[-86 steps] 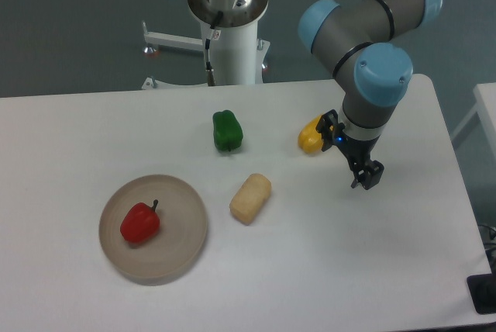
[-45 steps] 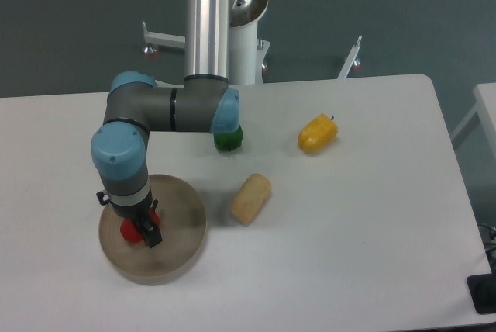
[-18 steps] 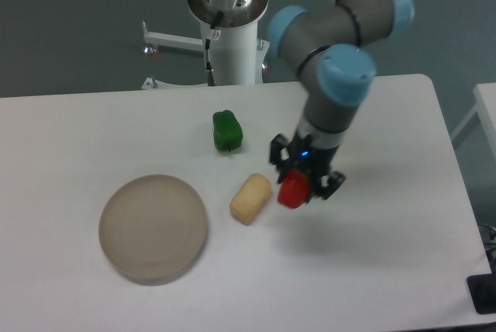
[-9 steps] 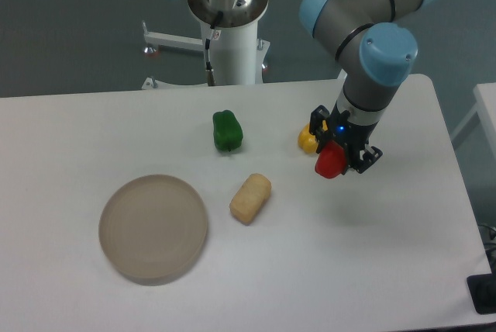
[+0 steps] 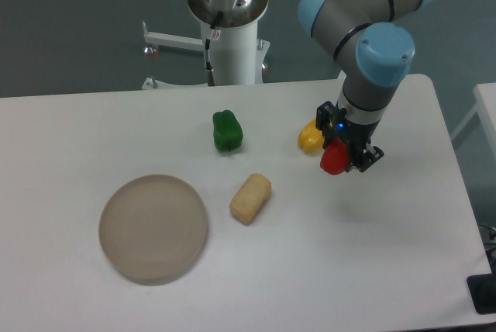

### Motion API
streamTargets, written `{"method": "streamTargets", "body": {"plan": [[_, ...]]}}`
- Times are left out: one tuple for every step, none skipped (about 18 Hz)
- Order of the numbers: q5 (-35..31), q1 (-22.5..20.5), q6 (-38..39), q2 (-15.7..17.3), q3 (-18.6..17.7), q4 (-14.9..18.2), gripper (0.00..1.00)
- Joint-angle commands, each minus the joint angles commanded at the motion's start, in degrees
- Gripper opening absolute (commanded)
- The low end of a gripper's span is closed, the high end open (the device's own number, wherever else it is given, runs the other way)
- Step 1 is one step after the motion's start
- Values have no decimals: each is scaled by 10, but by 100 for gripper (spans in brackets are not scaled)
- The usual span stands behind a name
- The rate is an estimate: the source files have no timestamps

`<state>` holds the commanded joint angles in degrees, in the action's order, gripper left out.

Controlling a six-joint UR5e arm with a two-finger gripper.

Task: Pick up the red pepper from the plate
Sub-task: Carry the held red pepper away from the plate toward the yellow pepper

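Note:
The red pepper (image 5: 334, 160) is glossy and held in my gripper (image 5: 346, 157), which is shut on it above the white table at the right, just beside the yellow pepper (image 5: 308, 138). The beige-tan round plate (image 5: 153, 228) lies at the front left with nothing on it, far from the gripper.
A green pepper (image 5: 227, 131) stands on the table (image 5: 403, 262) left of centre. A pale beige loaf-shaped piece (image 5: 250, 198) lies between the plate and the gripper. The arm's base column (image 5: 230, 29) stands behind the table's far edge.
The gripper took the red pepper off the plate and carried it right across the table; in the last half second it barely moved, staying beside the yellow pepper.

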<state>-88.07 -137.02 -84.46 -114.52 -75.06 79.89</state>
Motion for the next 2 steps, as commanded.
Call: {"method": "streamTargets", "body": {"plan": [[0, 0, 1, -1, 0, 0, 15], [0, 0, 3, -1, -1, 0, 15]]}}
